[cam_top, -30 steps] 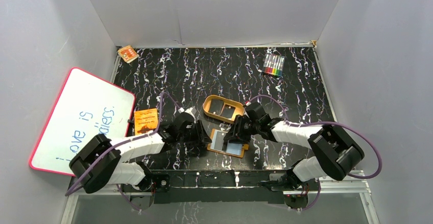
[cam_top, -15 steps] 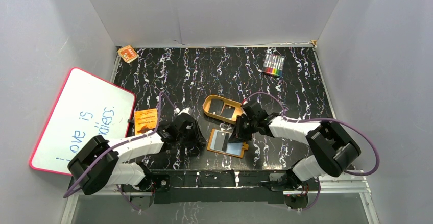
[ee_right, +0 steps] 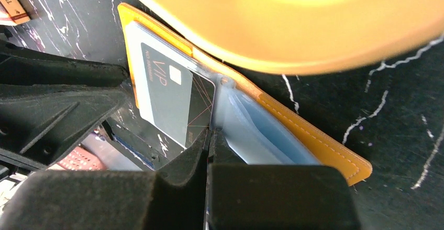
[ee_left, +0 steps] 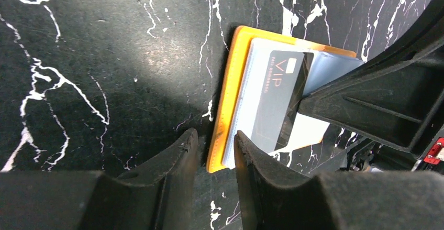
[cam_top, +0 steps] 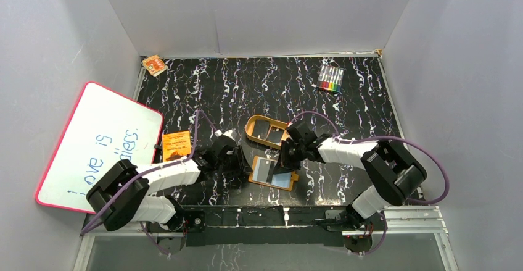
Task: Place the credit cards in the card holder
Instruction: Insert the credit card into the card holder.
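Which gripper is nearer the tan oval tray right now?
Right. The right gripper is beside the tray, over the card holder's middle; the left gripper is at the holder's left edge, farther off.

Left arm (cam_top: 169, 173) and right arm (cam_top: 345, 150): white link shells joined by black joint housings, on black bases at the aluminium rail (cam_top: 407, 225). One purple cable (cam_top: 432, 160) loops along each arm above the rail. Left end effector (ee_left: 214, 151) and right end effector (ee_right: 209, 135): matte black moulded fingers (ee_left: 162, 188), ridged outer faces.
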You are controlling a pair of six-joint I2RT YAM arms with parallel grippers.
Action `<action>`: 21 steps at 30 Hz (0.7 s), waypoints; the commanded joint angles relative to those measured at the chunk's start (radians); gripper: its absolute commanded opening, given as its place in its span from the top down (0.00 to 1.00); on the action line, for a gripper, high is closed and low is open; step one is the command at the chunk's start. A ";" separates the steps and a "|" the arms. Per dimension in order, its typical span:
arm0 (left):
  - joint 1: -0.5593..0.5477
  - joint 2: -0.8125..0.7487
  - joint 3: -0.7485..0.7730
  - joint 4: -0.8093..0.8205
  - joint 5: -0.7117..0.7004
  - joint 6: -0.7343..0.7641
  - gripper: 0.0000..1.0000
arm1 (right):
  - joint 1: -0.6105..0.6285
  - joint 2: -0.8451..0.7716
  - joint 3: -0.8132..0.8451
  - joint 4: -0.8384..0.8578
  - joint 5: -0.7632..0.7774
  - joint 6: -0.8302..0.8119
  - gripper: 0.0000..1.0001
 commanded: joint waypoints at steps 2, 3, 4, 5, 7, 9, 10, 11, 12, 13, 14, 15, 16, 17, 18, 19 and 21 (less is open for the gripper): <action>-0.002 0.008 -0.029 0.021 0.051 0.013 0.70 | 0.024 0.034 0.048 0.007 0.007 -0.004 0.95; -0.002 0.004 -0.033 0.025 0.054 0.011 0.70 | 0.027 0.040 0.052 0.013 0.004 -0.001 0.95; -0.002 0.000 -0.039 0.028 0.055 0.009 0.70 | 0.030 0.046 0.052 0.022 0.000 0.003 0.95; -0.001 -0.005 -0.043 0.030 0.056 0.007 0.70 | 0.033 0.053 0.054 0.030 -0.003 0.006 0.95; -0.002 -0.016 -0.052 0.032 0.056 0.001 0.71 | 0.040 0.065 0.060 0.043 -0.010 0.013 0.95; -0.002 -0.029 -0.058 0.034 0.056 -0.002 0.71 | 0.046 0.075 0.066 0.057 -0.015 0.019 0.95; -0.001 -0.034 -0.061 0.034 0.055 -0.002 0.71 | 0.049 0.080 0.069 0.065 -0.017 0.022 0.95; -0.002 -0.038 -0.064 0.033 0.054 -0.003 0.71 | 0.049 0.085 0.072 0.072 -0.024 0.025 0.95; -0.002 -0.042 -0.066 0.034 0.053 -0.004 0.71 | 0.052 0.090 0.075 0.079 -0.027 0.029 0.95; -0.002 -0.045 -0.068 0.035 0.055 -0.005 0.71 | 0.054 0.096 0.078 0.085 -0.032 0.032 0.95; -0.001 -0.046 -0.070 0.038 0.057 -0.006 0.71 | 0.056 0.100 0.082 0.090 -0.034 0.036 0.95; -0.002 -0.047 -0.072 0.039 0.058 -0.006 0.71 | 0.058 0.108 0.088 0.094 -0.035 0.037 0.95; -0.001 -0.047 -0.071 0.040 0.059 -0.007 0.71 | 0.060 0.112 0.094 0.096 -0.035 0.038 0.95; -0.002 -0.047 -0.071 0.041 0.060 -0.006 0.71 | 0.061 0.116 0.099 0.098 -0.036 0.039 0.95; -0.001 -0.047 -0.072 0.041 0.060 -0.008 0.71 | 0.064 0.120 0.104 0.098 -0.035 0.040 0.95; -0.002 -0.049 -0.073 0.041 0.060 -0.009 0.72 | 0.065 0.121 0.108 0.098 -0.035 0.040 0.95; -0.002 -0.055 -0.074 0.040 0.060 -0.008 0.72 | 0.068 0.125 0.115 0.097 -0.035 0.038 0.95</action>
